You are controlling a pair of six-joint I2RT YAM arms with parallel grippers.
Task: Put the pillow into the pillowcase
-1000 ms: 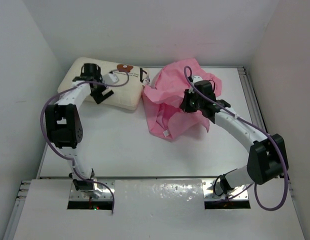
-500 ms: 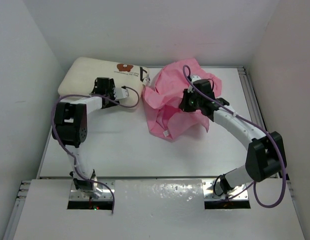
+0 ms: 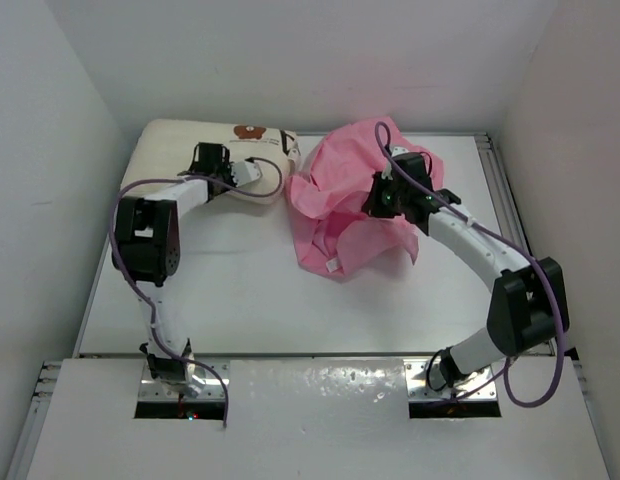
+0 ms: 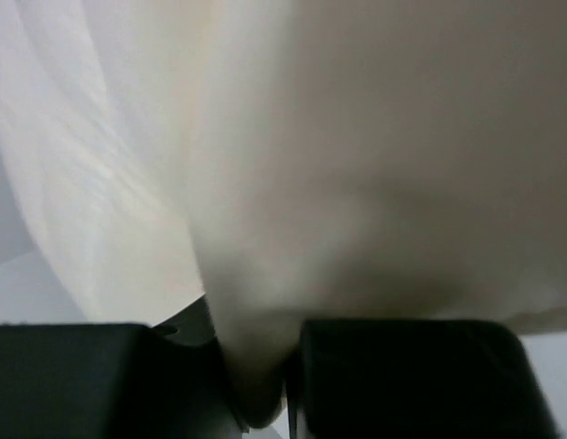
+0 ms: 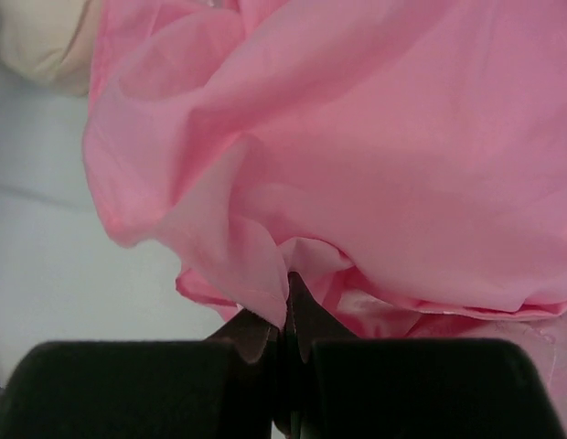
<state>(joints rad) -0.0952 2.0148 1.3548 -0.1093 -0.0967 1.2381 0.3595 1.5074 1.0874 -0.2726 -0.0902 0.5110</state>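
Note:
The cream-white pillow [image 3: 175, 145] lies at the table's far left, its brown printed mark facing up. My left gripper [image 3: 218, 172] sits at the pillow's near edge; the left wrist view shows the jaws [image 4: 265, 366] shut on a fold of the pillow [image 4: 357, 183]. To the right, the pink pillowcase [image 3: 335, 190] lies crumpled in a heap. My right gripper [image 3: 378, 200] is over it, and the right wrist view shows it [image 5: 288, 293] shut on a pinched fold of the pillowcase [image 5: 375, 137]. A corner of the pillow [image 5: 37, 46] shows at the top left of that view.
White walls close in the table [image 3: 220, 280] on the left, back and right. A metal rail [image 3: 497, 190] runs along the right edge. A small white tag [image 3: 333, 267] hangs at the pillowcase's near corner.
My left gripper came down from above the pillow to its near edge and closed on it. The right gripper shifted slightly toward the back with the pillowcase.

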